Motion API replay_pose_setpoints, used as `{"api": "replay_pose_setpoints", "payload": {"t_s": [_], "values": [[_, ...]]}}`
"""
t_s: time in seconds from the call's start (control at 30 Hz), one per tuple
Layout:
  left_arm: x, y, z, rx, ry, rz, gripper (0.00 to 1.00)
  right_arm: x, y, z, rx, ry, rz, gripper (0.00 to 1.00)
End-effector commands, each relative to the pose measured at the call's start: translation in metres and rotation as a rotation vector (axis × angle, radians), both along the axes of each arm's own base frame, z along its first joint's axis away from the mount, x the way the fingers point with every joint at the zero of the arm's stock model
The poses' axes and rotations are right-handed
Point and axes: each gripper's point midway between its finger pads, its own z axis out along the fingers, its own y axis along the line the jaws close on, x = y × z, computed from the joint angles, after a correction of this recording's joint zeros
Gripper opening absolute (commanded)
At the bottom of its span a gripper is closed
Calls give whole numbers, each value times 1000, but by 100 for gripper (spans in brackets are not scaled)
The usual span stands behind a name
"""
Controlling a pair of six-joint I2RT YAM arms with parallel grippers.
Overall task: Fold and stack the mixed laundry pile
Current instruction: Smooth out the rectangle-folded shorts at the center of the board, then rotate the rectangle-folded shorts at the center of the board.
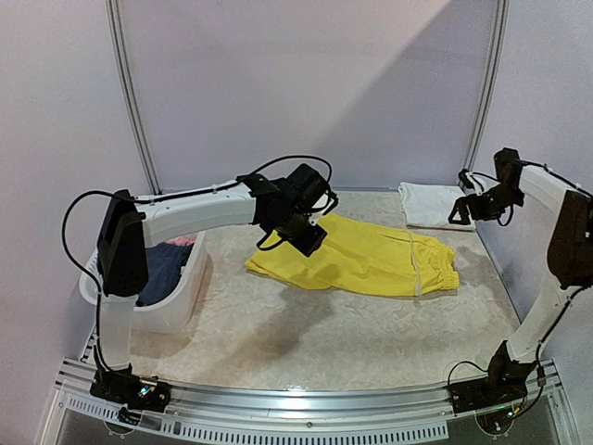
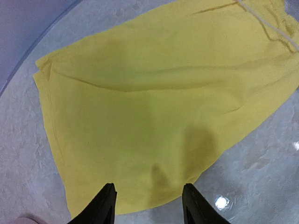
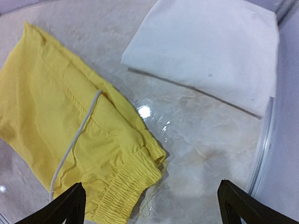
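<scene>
Bright yellow shorts (image 1: 357, 258) lie spread flat mid-table, their elastic waistband (image 3: 126, 186) and white drawstring (image 3: 77, 135) at the right end. A folded white T-shirt (image 1: 434, 204) rests at the back right corner. My left gripper (image 1: 310, 239) hovers over the shorts' left leg end; in the left wrist view its fingers (image 2: 105, 205) stand apart above the hem with nothing between them. My right gripper (image 1: 460, 215) hangs open wide between the T-shirt (image 3: 205, 46) and the waistband, holding nothing. A dark navy piece (image 1: 162, 269) and a pink piece (image 1: 182, 241) lie in the basket.
The white plastic basket (image 1: 190, 287) stands at the table's left edge, beside the left arm. Curved metal poles and pale walls close in the back and sides. A metal rail runs along the near edge between the arm bases.
</scene>
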Motion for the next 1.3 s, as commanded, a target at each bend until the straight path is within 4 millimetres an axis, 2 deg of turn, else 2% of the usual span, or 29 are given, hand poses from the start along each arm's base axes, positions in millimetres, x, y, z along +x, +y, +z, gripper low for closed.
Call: {"api": "replay_pose_setpoints", "payload": {"t_s": [0.0, 0.13, 0.23, 0.3, 0.37, 0.5, 0.67, 0.8, 0.9, 1.0, 1.13, 1.27], "values": [[9, -24, 18, -88, -16, -13, 49, 3, -30, 27, 182, -102, -172, 99], [2, -57, 26, -163, -17, -55, 49, -16, -18, 2, 275, 0, -135, 99], [-1, -76, 24, -187, -12, -79, 49, -29, -6, -19, 349, 96, -108, 99], [-2, -83, 20, -196, -2, -82, 49, -35, 2, -22, 386, 105, -68, 99], [1, -78, 13, -170, 3, -58, 49, -38, 8, -15, 406, 89, -29, 98], [22, -42, 1, -79, 4, 41, 50, -44, 17, -3, 394, 62, 18, 93], [41, 12, -20, -29, 103, 172, 50, -63, 41, -18, 292, 135, 107, 87], [38, 43, -31, 15, 126, 214, 50, -90, 69, -38, 152, 206, 258, 82], [32, 60, -35, 46, 138, 213, 50, -113, 94, -48, 59, 220, 396, 82], [21, 73, -34, 98, 155, 165, 50, -125, 114, -51, -84, 173, 541, 81], [14, 112, -25, 215, 175, 227, 50, -128, 158, -34, -177, 51, 699, 82], [14, 143, -1, 177, 165, 349, 50, -115, 229, -6, -215, -138, 838, 84]]}}
